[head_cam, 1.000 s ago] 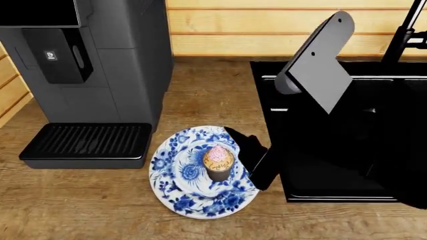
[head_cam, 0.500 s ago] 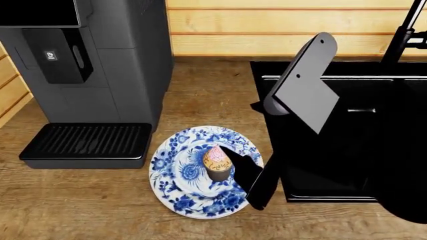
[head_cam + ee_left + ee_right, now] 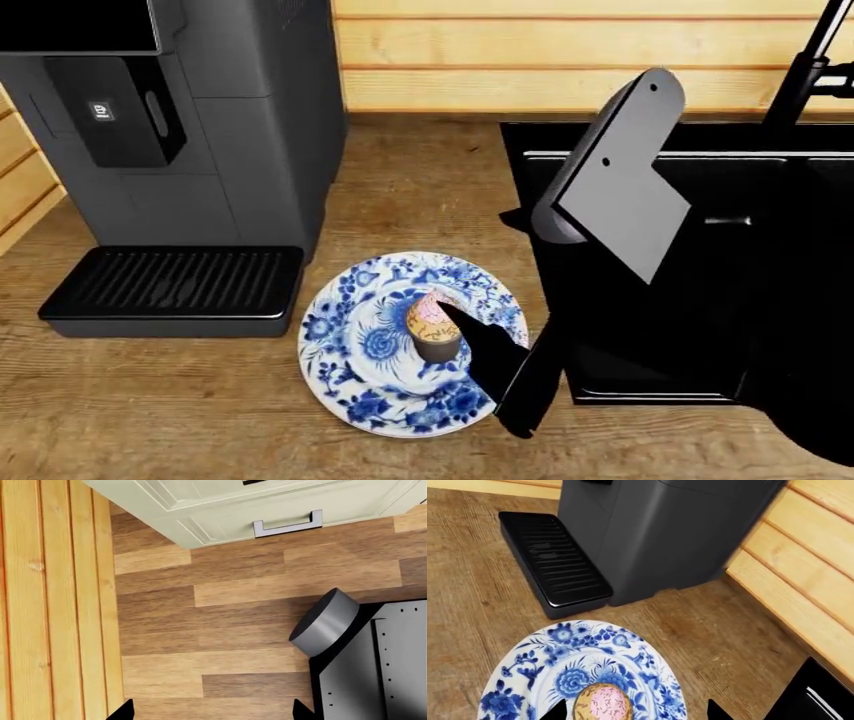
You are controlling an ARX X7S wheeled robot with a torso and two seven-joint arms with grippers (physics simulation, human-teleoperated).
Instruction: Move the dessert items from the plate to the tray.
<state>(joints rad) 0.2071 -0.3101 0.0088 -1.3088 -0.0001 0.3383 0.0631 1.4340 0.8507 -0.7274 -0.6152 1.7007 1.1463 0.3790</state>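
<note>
The cupcake (image 3: 430, 325), dark-wrapped with pink frosting, stands upright in the middle of a blue-and-white patterned plate (image 3: 354, 350) on the wooden counter. My right gripper (image 3: 457, 328) is open and hangs just over the cupcake's right side. In the right wrist view the cupcake (image 3: 602, 705) sits between the two dark fingertips (image 3: 557, 711), nearer that one, with the right gripper (image 3: 637, 712) not touching it. My left gripper (image 3: 212, 711) is open and empty, pointing at the floor. The pancake stack and the tray are out of view.
A dark coffee machine (image 3: 200, 120) with a ribbed drip tray (image 3: 174, 285) stands left of the plate. A black sink (image 3: 667, 300) with a faucet (image 3: 807, 70) lies to the right. The left wrist view shows a cabinet drawer handle (image 3: 287, 526) and my base (image 3: 373, 670).
My right gripper has moved toward the front of the plate and closer to the cupcake, now straddling it. The cupcake and plate have not moved.
</note>
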